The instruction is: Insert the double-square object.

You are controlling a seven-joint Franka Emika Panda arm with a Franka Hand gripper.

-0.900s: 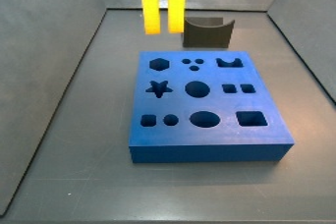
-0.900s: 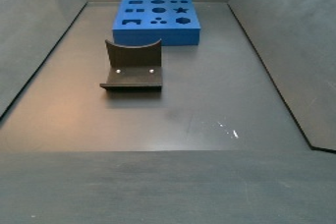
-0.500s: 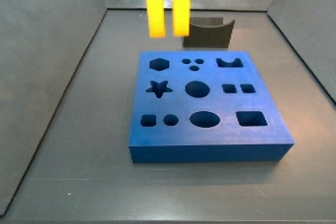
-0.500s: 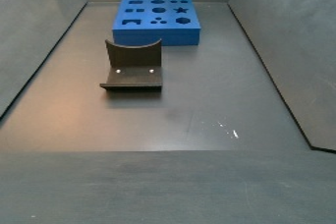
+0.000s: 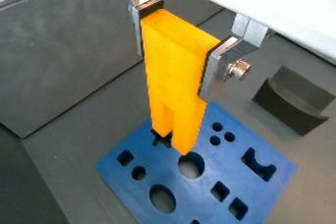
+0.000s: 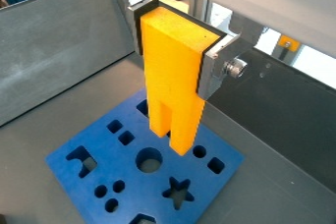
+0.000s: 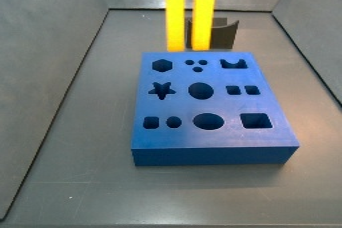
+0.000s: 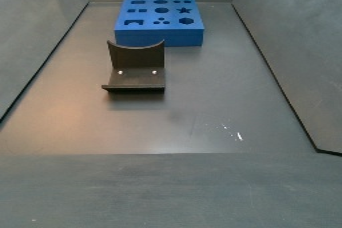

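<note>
The double-square object [image 7: 190,12] is a tall bright yellow piece that hangs upright, prongs down, above the back edge of the blue board [image 7: 181,107]. In both wrist views my gripper [image 5: 180,46] [image 6: 178,46] is shut on the solid upper block of the yellow piece [image 5: 174,90] [image 6: 178,81], with a silver finger flat on each side. The prong tips hang above the blue board [image 5: 125,152] [image 6: 112,159] and its shaped holes, not touching it. In a side view the gripper itself is above the picture's edge.
The dark fixture [image 7: 221,30] stands just behind the board, also seen in a side view [image 8: 134,67] and a wrist view [image 5: 292,95]. Grey walls enclose the floor on both sides. The board [image 8: 160,22] lies at the far end.
The yellow piece has moved to the right in the side view, from over the board's back left part towards its back middle, still held upright in the shut gripper.
</note>
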